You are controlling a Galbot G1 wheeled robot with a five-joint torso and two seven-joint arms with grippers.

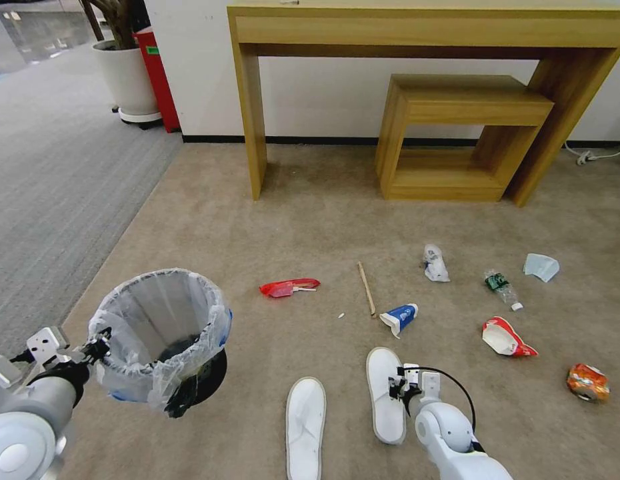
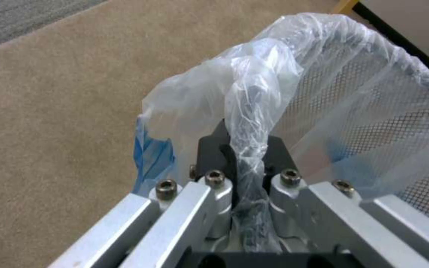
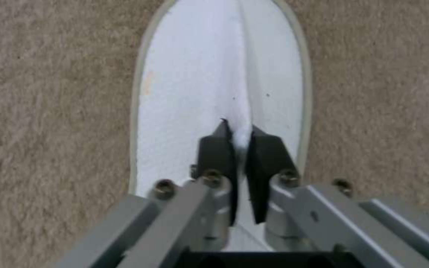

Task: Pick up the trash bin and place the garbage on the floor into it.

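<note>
Left gripper (image 2: 247,156): black fingers clamped on the bag-wrapped rim of the round black mesh trash bin (image 1: 160,333), held tilted over the beige short-pile carpet floor (image 1: 310,220). Right gripper (image 3: 239,145): fingers nearly closed, pinching a fold of the right-hand white fabric slipper (image 3: 199,93), which lay flat on that floor.
</note>
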